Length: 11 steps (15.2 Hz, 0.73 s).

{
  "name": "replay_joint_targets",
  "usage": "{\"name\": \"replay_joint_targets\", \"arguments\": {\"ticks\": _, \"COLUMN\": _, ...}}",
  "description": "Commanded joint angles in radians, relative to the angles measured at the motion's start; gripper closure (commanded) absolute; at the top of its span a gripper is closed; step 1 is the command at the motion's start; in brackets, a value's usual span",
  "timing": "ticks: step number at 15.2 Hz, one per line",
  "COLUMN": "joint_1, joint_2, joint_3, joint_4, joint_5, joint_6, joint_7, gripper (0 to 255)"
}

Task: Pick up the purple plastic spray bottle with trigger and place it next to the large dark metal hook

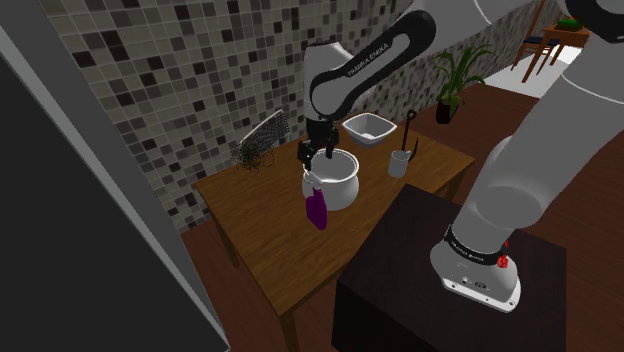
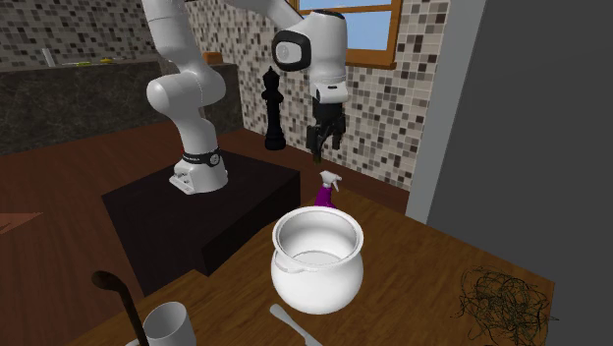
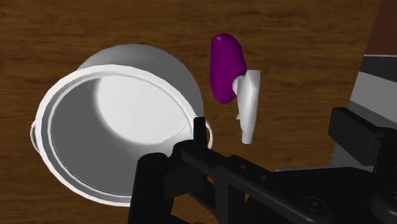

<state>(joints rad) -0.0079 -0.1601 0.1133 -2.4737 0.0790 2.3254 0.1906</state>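
The purple spray bottle (image 1: 317,208) with a white trigger head stands upright on the wooden table (image 1: 260,225), close beside a white pot (image 1: 337,180). In the second exterior view the bottle (image 2: 323,194) shows just behind the pot (image 2: 316,258). My gripper (image 1: 316,153) hangs a little above the bottle, open, with nothing in it (image 2: 325,147). In the wrist view the bottle (image 3: 227,63) lies beyond my black fingers (image 3: 164,175), which stand apart. The dark hook (image 1: 410,130) rises beside a white cup (image 1: 399,162) at the table's far end; its curved top (image 2: 108,283) shows by the cup (image 2: 169,324).
A white square bowl (image 1: 368,127) sits behind the pot. A wire tangle (image 1: 254,156) and a grey mesh piece (image 1: 268,130) lie by the tiled wall. The dark stand (image 1: 440,290) adjoins the table. A tall black chess piece (image 2: 274,108) stands behind the stand.
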Motion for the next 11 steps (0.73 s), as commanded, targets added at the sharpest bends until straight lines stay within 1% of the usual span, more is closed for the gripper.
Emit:
{"name": "replay_joint_targets", "arguments": {"ticks": 1, "joint_1": -0.004, "joint_2": 0.089, "joint_3": 0.001, "joint_4": 0.027, "joint_5": -0.007, "joint_6": 0.060, "joint_7": 0.006, "gripper": 0}}
{"name": "replay_joint_targets", "arguments": {"ticks": 2, "joint_1": -0.004, "joint_2": 0.116, "joint_3": 0.001, "joint_4": 0.035, "joint_5": -0.009, "joint_6": 0.078, "joint_7": 0.009, "gripper": 0}}
{"name": "replay_joint_targets", "arguments": {"ticks": 9, "joint_1": -0.002, "joint_2": 0.193, "joint_3": 0.003, "joint_4": 0.013, "joint_5": -0.015, "joint_6": 0.177, "joint_7": 0.014, "gripper": 0}}
{"name": "replay_joint_targets", "arguments": {"ticks": 11, "joint_1": -0.001, "joint_2": 0.200, "joint_3": 0.003, "joint_4": 0.011, "joint_5": -0.016, "joint_6": 0.186, "joint_7": 0.014, "gripper": 0}}
